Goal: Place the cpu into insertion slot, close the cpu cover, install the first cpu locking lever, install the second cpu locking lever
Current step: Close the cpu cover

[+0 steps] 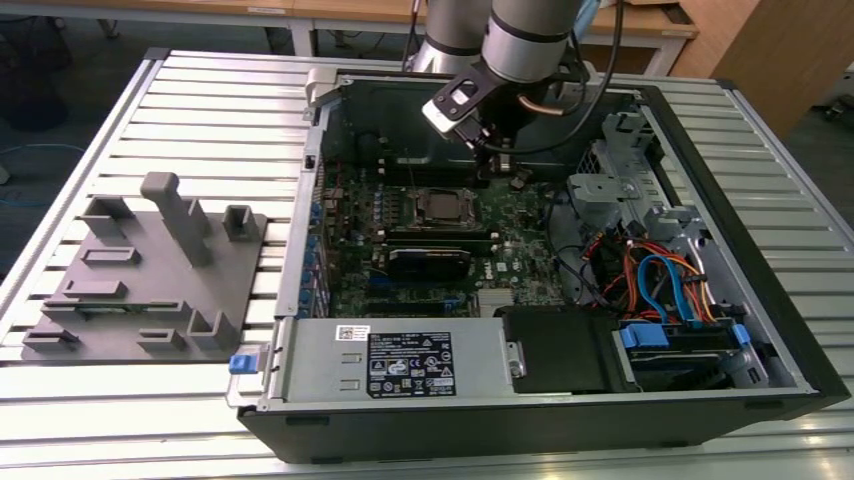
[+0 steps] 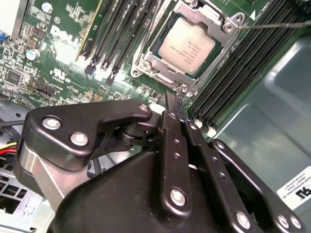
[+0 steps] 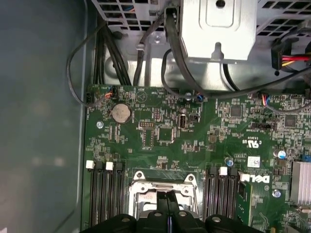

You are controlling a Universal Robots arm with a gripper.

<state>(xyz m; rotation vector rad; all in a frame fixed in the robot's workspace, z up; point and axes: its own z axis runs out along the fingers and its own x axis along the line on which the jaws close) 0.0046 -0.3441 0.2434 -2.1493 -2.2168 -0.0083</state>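
Observation:
The cpu (image 2: 189, 42), silvery-grey and square, lies in the insertion slot (image 1: 441, 207) on the green board. The cpu cover (image 2: 160, 65), a silver frame, lies flat around the chip. A thin locking lever (image 2: 277, 23) sticks out from one corner of the socket. My gripper (image 2: 175, 98) is shut, its two narrow black fingers pressed together with nothing visible between them, tips just beside the socket's edge. In the exterior view the gripper (image 1: 501, 162) hangs inside the case, slightly behind and to the right of the socket. In the first wrist view its tips (image 3: 169, 198) overlap the slot (image 3: 165, 187).
The open computer case (image 1: 787, 330) lies on a slatted metal table (image 1: 200, 110). Black memory slots (image 2: 121, 34) flank the socket. Cables (image 3: 116, 53) and a drive cage (image 1: 603, 190) sit close by. A grey power supply box (image 1: 400, 362) fills the near side; a grey fixture (image 1: 147, 270) stands at the exterior view's left.

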